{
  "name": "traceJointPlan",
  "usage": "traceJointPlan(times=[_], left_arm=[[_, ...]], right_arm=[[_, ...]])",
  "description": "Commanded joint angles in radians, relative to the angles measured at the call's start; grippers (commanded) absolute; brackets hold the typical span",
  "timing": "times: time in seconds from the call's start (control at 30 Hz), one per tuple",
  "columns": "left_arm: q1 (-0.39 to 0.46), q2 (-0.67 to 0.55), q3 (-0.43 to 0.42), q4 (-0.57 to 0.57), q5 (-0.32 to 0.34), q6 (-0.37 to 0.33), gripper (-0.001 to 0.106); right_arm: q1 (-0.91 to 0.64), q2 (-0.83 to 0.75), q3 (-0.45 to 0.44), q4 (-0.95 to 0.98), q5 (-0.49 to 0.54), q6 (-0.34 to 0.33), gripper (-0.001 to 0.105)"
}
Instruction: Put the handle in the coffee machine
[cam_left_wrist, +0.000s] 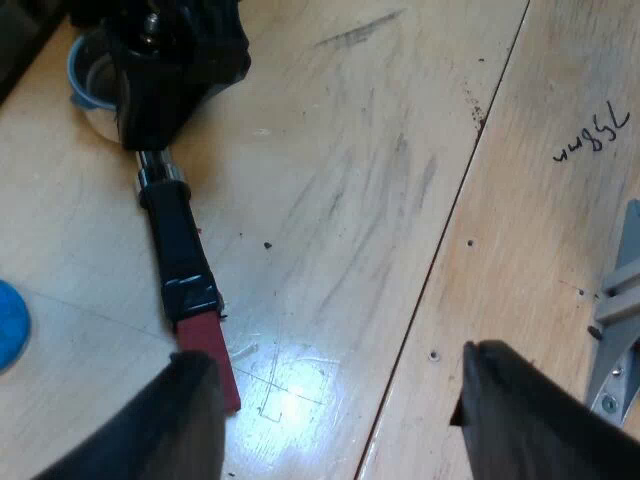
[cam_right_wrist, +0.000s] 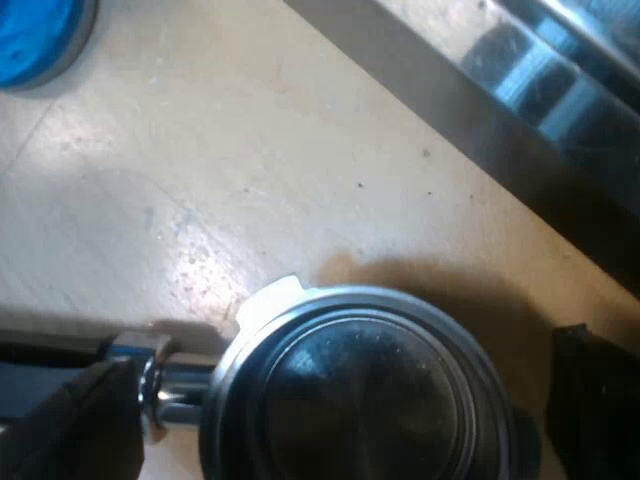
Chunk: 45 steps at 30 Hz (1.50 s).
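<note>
Our left gripper (cam_left_wrist: 335, 400) is hanging open over the wooden table (cam_left_wrist: 400, 200), its two black fingers (cam_left_wrist: 540, 420) standing wide apart and gripping nothing. One finger is sitting close by the red end (cam_left_wrist: 205, 345) of the holder (cam_left_wrist: 180, 240); we cannot tell whether it is touching it. The holder is lying flat and loose on the table, its dark handle running away from our left gripper toward a short metal neck. Beyond the neck, our right gripper (cam_left_wrist: 170, 60) is sitting over the holder's far end and hiding part of it. A blue tamper (cam_left_wrist: 8, 325) is resting on the table beside the handle, apart from it. The holder's round basket is peeking out by the right gripper. Across a seam in the table, dark handwriting (cam_left_wrist: 590, 135) is showing, with a grey metal bracket (cam_left_wrist: 615, 330) near it.

From the right wrist, we are seeing our right gripper (cam_right_wrist: 335, 405) standing open around the holder's round metal basket (cam_right_wrist: 370, 390). One finger is sitting beside the neck and the other is sitting past the opposite rim, with a gap showing there. Past the basket the blue tamper is resting well apart. A grey metal edge (cam_right_wrist: 430, 110) with shiny metal behind it is running along the table farther off.
</note>
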Motion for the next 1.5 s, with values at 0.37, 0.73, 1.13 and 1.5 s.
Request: traceJointPlan(times=[0.37,0.73,1.13,1.5], left_arm=[[0.001,-0.001,-0.005,0.003,-0.001,0.002,0.055],[0.001,-0.001,-0.005,0.003,-0.001,0.002,0.055],[0.001,-0.001,-0.005,0.003,-0.001,0.002,0.055],[0.001,-0.001,-0.005,0.003,-0.001,0.002,0.055]], right_arm=[[-0.004,0.009,-0.005,0.004,-0.026,-0.028,0.082],[-0.004,0.028,-0.005,0.040,-0.010,-0.028,0.081],[-0.004,0.028,-0.005,0.015,-0.004,-0.028,0.059],[-0.004,0.018,-0.005,0.004,-0.004,0.018,0.000]])
